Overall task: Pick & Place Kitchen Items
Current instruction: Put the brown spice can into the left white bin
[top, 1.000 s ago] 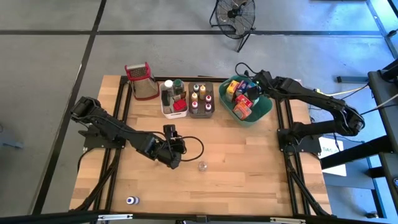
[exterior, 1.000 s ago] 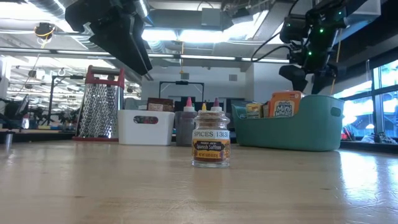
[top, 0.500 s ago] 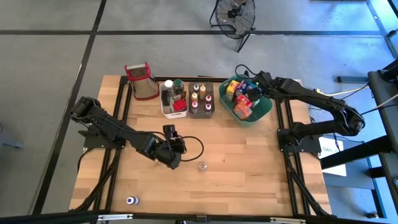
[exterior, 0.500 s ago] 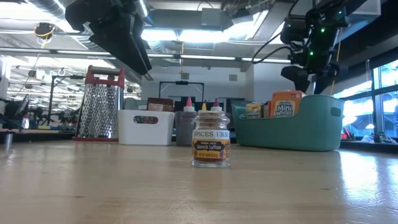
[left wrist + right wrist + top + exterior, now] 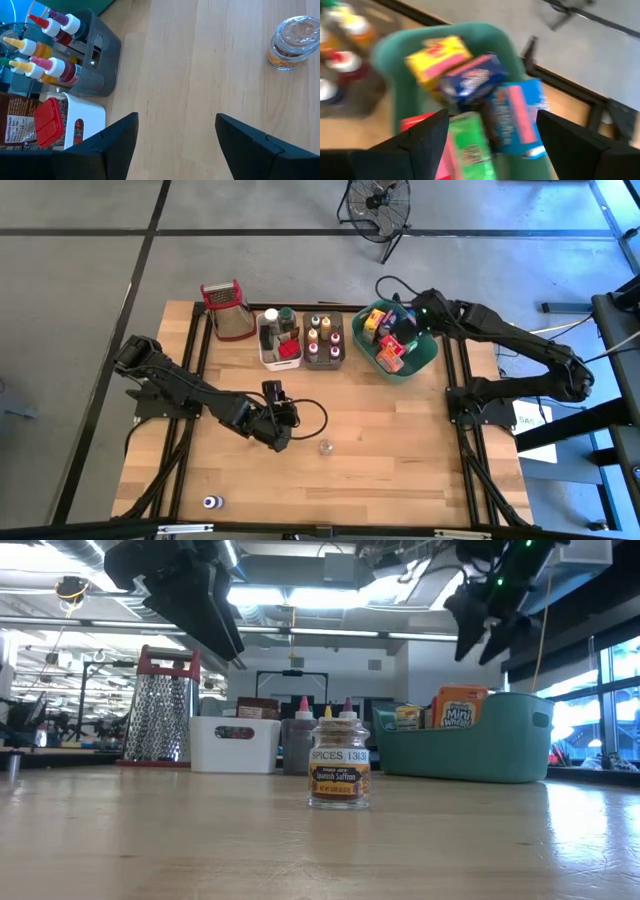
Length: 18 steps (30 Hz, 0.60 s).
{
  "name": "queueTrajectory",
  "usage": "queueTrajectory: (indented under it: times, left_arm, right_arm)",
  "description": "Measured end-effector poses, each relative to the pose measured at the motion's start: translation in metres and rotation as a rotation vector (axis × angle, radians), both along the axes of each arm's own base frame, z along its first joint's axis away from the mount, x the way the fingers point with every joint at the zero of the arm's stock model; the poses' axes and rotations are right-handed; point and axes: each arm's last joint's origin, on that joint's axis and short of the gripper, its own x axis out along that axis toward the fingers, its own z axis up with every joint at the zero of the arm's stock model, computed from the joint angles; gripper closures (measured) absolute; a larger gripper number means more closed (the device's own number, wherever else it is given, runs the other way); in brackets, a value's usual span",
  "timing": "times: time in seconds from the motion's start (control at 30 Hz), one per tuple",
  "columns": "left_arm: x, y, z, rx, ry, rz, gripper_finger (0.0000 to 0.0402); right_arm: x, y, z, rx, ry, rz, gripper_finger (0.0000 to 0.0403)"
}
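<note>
A small glass spice jar (image 5: 326, 447) with a brown label stands upright on the wood table (image 5: 400, 470), also seen in the low view (image 5: 339, 772) and the left wrist view (image 5: 292, 42). My left gripper (image 5: 282, 440) hangs open just left of the jar, above the table, with nothing between its fingers (image 5: 175, 135). Open and empty, my right gripper (image 5: 408, 323) is raised over the teal bin (image 5: 425, 358), which holds colourful boxes (image 5: 470, 75). A tiny blue-capped bottle (image 5: 210, 502) stands near the front left corner.
Along the far edge stand a steel grater with a red handle (image 5: 228, 310), a white bin (image 5: 280, 345) with jars and a red-lidded item, and a grey bin (image 5: 95, 55) of squeeze bottles. Bare wood lies around the spice jar. A floor fan (image 5: 378, 205) stands beyond the table.
My right gripper has risen from just above the teal bin's boxes to well over the bin and has tipped a little, staying open and empty. The left arm and the spice jar have kept still.
</note>
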Motion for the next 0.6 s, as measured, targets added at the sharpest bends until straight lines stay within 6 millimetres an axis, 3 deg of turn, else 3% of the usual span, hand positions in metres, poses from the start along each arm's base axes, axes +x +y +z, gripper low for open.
queueTrajectory:
  times: [0.3, 0.6]
  left_arm:
    - [0.0, 0.0, 0.0, -0.035, -0.017, 0.039, 0.0142]
    - [-0.004, -0.004, -0.003, -0.116, 0.053, -0.006, 0.0141]
  right_arm:
    - [0.017, 0.042, 0.007, 0.024, -0.062, 0.282, 0.0098]
    - [0.038, 0.113, 0.013, 0.094, -0.199, 0.626, 0.0098]
